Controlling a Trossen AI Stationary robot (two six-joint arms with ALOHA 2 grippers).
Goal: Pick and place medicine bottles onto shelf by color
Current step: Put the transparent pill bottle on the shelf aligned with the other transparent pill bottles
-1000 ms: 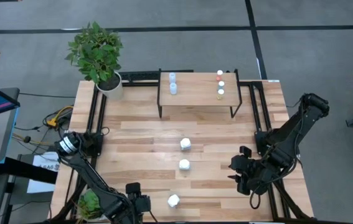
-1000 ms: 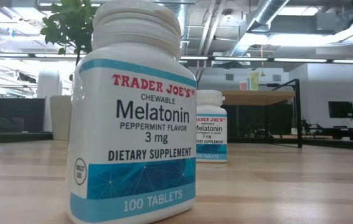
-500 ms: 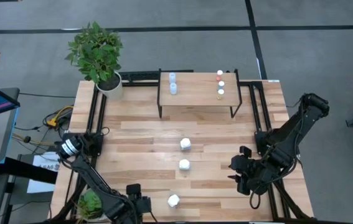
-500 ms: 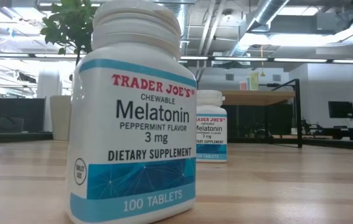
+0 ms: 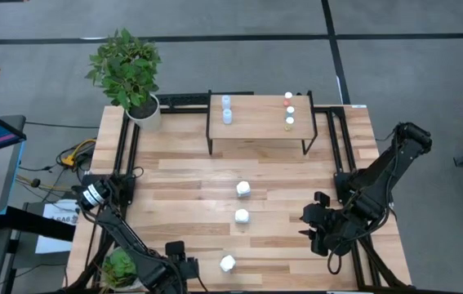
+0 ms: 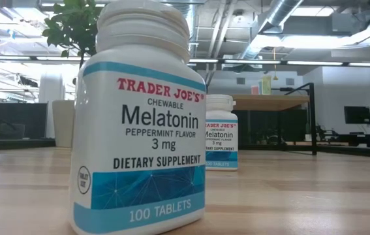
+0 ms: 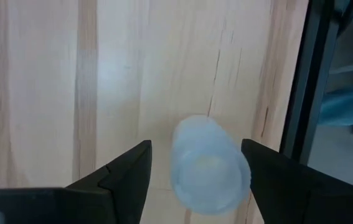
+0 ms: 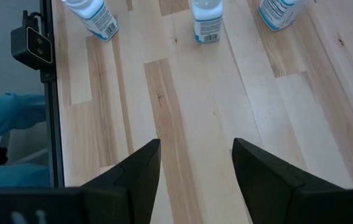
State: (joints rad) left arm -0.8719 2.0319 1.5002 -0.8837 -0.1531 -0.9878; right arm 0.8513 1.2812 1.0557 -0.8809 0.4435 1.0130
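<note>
Shelf (image 5: 257, 122) stands at the table's (image 5: 182, 175) far edge, beside a plant (image 5: 126, 69); two bluish bottles (image 5: 226, 109) sit at its left end, three capped bottles (image 5: 289, 111) in red, green and yellow order at its right end. Three white bottles (image 5: 242, 189) stand upright in a line down the table's middle, well apart; the nearest one (image 6: 139, 117) fills the low view, a second (image 6: 220, 132) behind it. Left gripper (image 7: 195, 171) lowers slowly toward the nearest bottle at the near edge, fingers spread, the bottle (image 7: 208, 165) standing upright ahead of them, untouched. Right gripper (image 8: 195, 165) hangs near the right edge, fingers spread, holding nothing.
</note>
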